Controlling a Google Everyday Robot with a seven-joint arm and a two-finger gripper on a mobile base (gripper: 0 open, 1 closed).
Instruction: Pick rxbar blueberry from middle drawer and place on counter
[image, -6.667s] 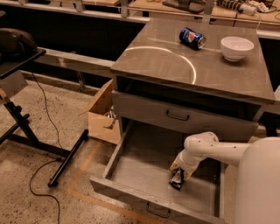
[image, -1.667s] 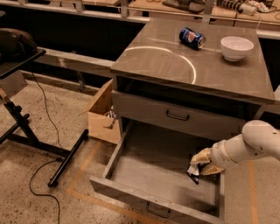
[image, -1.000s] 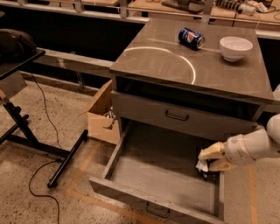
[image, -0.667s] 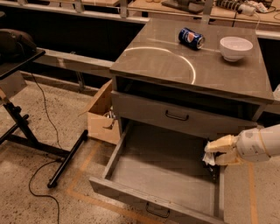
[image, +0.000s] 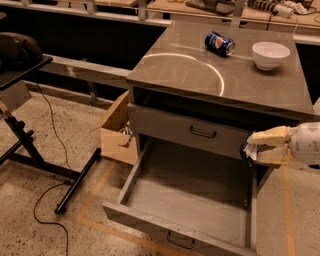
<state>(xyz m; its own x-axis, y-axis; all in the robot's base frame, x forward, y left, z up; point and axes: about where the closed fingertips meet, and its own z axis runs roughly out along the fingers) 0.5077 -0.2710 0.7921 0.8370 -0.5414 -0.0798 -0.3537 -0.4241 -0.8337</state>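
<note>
end effector (image: 252, 149) of mine hung at the right edge of the scene, just beside the right end of the closed upper drawer front (image: 187, 131). its two tan fingers (image: 270, 136) were pinched shut on the rxbar blueberry (image: 245, 152). only a small, mostly white end of the wrapper showed past the fingertips, so i could not tell how much of the bar sat inside the grip.

the bar was held over the right wall of the middle drawer (image: 150, 220), which stood pulled out toward the near side with its grey floor showing below and to the left. i judged that position sensible: high enough to clear the low drawer walls, but not yet up to the counter surface (image: 200, 75), which lay higher and farther back.

the pick looked done and the placing part remained. the next move called for a rise past the counter's near lip, then a reach left and far. a pepsi can (image: 219, 43) lay on its side and a white bowl (image: 270, 54) stood along the far side, so the near stretch suited the bar better. the lip was the likeliest thing to knock it loose.
</note>
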